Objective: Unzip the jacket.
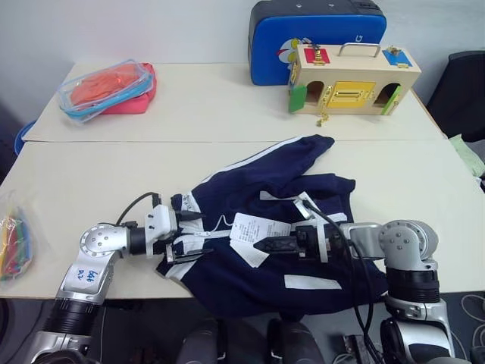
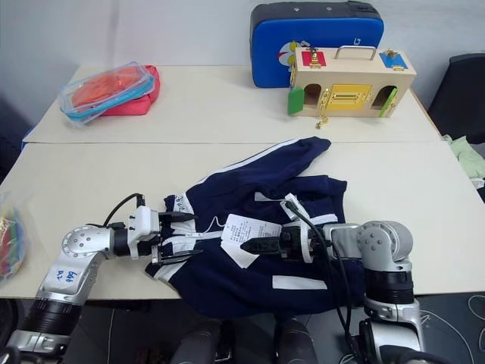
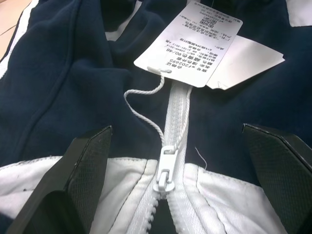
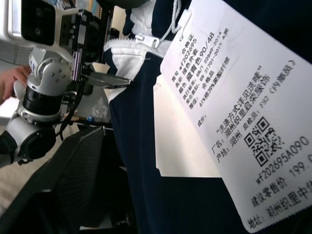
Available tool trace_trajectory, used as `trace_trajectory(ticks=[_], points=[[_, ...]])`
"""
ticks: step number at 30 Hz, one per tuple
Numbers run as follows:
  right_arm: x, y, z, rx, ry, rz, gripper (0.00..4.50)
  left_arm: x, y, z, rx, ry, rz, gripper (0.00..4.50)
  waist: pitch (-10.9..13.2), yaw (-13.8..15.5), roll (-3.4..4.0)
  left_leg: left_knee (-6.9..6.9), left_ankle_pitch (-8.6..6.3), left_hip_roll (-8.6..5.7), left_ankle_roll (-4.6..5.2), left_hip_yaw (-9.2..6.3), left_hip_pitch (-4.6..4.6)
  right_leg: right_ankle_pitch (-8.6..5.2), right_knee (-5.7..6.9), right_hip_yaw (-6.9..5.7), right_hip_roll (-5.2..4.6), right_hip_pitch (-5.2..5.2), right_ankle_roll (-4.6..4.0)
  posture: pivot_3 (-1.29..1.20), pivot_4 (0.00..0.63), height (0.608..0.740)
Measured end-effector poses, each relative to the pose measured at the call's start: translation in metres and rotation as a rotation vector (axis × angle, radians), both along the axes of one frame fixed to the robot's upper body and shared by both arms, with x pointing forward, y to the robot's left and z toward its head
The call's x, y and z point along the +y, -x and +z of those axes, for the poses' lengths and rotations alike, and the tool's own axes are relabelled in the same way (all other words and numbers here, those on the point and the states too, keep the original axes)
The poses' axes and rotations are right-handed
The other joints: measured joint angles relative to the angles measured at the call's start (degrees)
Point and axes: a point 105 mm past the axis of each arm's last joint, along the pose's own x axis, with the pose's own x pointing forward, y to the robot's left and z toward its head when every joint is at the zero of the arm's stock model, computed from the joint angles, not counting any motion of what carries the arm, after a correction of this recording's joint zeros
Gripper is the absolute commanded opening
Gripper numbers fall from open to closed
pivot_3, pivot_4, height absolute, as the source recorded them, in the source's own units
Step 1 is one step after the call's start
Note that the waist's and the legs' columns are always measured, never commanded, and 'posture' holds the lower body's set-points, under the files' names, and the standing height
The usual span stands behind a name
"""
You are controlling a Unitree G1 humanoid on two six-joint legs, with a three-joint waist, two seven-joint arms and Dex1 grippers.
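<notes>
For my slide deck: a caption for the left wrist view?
Open left pincer straddling the jacket collar, white zipper pull between its fingers, paper tags beyond.

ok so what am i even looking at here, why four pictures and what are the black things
It is a two-armed robot at a table. Two pictures look down from its head; the other two come from cameras on its wrists. The black things are gripper fingers. A navy jacket lies on the table, its white zipper almost fully closed, paper tags tied to the pull. The left gripper is open at the collar, a finger either side of the zipper, holding nothing. The right gripper points at the tags. Farther back sit a wooden latch box, a blue case and a plastic container.
</notes>
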Motion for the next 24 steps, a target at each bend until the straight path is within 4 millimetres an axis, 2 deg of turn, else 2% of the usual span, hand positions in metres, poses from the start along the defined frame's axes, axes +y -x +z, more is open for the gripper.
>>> trace_trajectory(ticks=[5,6,10,16,24], points=[[0.0,-0.003,-0.005,0.027,0.006,-0.025,1.74,-0.002,-0.004,0.003,-0.008,-0.006,-0.016,4.5,0.0,-0.5,0.0,-0.02,0.0,-0.01,0.0,0.01,-0.03,0.0,-0.01,-0.01,0.01,-0.02,0.0,0.0,0.15,0.74],[0.0,-0.003,-0.005,0.027,0.006,-0.026,1.29,-0.003,-0.009,0.005,-0.015,-0.009,-0.017,4.5,0.0,-0.45,0.0,-0.01,0.01,-0.02,0.01,0.01,-0.03,0.0,-0.01,-0.01,0.01,-0.02,0.0,0.0,0.15,0.74],[0.0,-0.004,0.002,0.012,-0.022,-0.022,0.02,-0.011,-0.022,0.006,-0.016,0.007,-0.02,4.5,0.0,-0.39,0.0,0.0,0.03,-0.09,0.07,0.01,-0.04,0.0,0.0,-0.02,0.09,-0.01,0.0,0.0,0.15,0.74],[-0.001,-0.005,0.008,0.0,-0.046,-0.027,0.02,-0.026,-0.019,-0.008,0.031,-0.011,-0.098,4.5,0.0,-0.56,0.0,-0.03,0.02,-0.09,0.07,0.04,-0.04,0.0,-0.02,0.0,0.08,-0.04,0.01,0.0,0.15,0.74],[-0.015,-0.006,0.021,-0.03,-0.086,-0.042,0.02,-0.026,-0.027,-0.018,0.027,-0.042,-0.077,4.5,-0.02,-0.46,0.01,0.01,0.04,-0.1,0.1,0.04,0.01,0.0,0.0,0.02,-0.03,0.02,0.01,0.0,0.15,0.74]])
